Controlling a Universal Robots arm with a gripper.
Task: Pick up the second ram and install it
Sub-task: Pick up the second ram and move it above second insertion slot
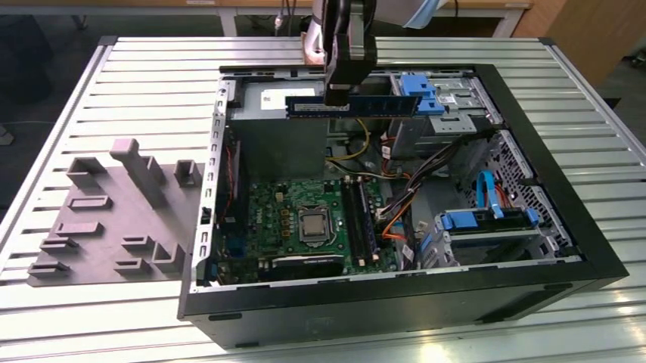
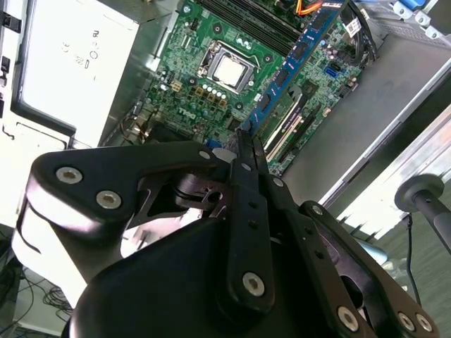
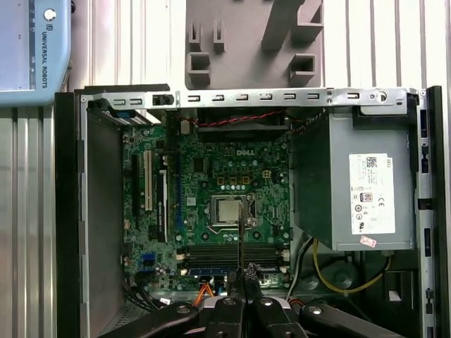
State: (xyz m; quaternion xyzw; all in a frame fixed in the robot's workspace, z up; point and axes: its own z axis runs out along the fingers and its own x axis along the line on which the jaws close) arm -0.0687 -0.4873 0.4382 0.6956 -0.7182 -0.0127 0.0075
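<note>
**Second stick lifted, not yet in a slot**

In the exterior view the gripper (image 1: 340,97) hangs over the open computer case (image 1: 595,261), and its fingers are closed on the second ram (image 1: 379,106). The stick is in the air and level. Its long side runs across from the exterior view's left to its right, above the motherboard. It touches nothing except the fingers. The grip is not at the middle, because more of the stick stands out toward the exterior view's right. The grey holder tray (image 1: 111,219) lies on the slatted table (image 1: 151,68) beside the case, well apart from the gripper. The memory slots (image 1: 356,215) sit on the motherboard (image 1: 293,215), nearer to the camera, and they run crosswise to the stick.

In the second wrist view the gripper (image 2: 244,137) narrows to a tip above the motherboard. A blue strip with dark chips goes out from this tip, and I take it for the held stick.

In the first wrist view the gripper (image 3: 242,282) shows in front of the memory slots, near the processor socket (image 3: 227,210). One slot seems to carry a blue stick, but I cannot be sure.

By my judgement the picking up is done. The installing is left, since the stick is neither lined up with a slot nor seated in one.
</note>
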